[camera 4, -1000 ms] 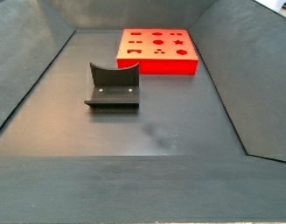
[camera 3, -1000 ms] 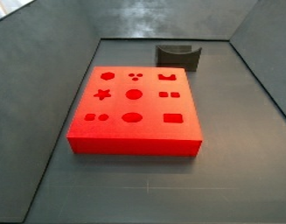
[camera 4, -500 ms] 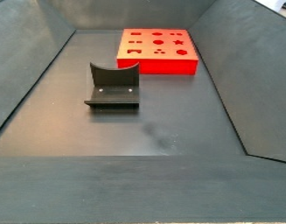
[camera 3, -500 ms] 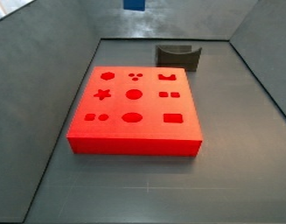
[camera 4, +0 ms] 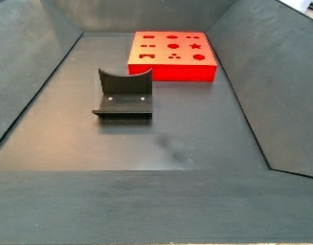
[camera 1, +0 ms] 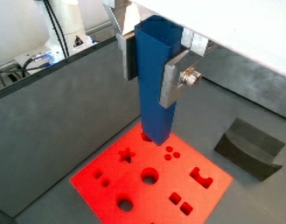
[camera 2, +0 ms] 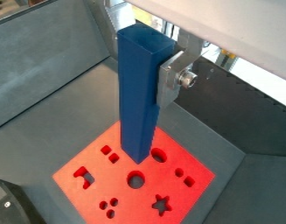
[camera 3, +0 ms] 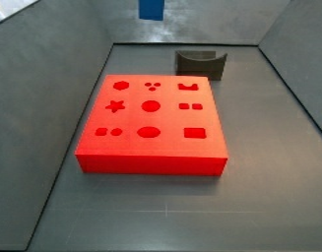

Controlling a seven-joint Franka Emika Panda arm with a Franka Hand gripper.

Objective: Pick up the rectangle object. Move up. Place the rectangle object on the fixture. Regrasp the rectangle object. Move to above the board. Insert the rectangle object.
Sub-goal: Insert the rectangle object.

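Hovering: the gripper [camera 1: 158,54] hangs high above the board [camera 1: 104,185], its silver fingers [camera 1: 174,77] clamped on the upper part of the rectangle object [camera 1: 156,83].
Bar: blue, held upright with its long axis vertical and its free end pointing down at the cut-outs, apparently so it can go in end-first.
Side view: only the bar's lower tip [camera 3: 152,9] shows at the frame's upper edge, well clear of the board [camera 3: 210,157].
Fixture: the fixture [camera 4: 124,94] stands bare on the floor, apart from the board [camera 4: 171,71].
Stage: judged as the move above the board; insertion not yet done.
Next: lining up with the rectangular hole [camera 3: 195,132], then lowering.
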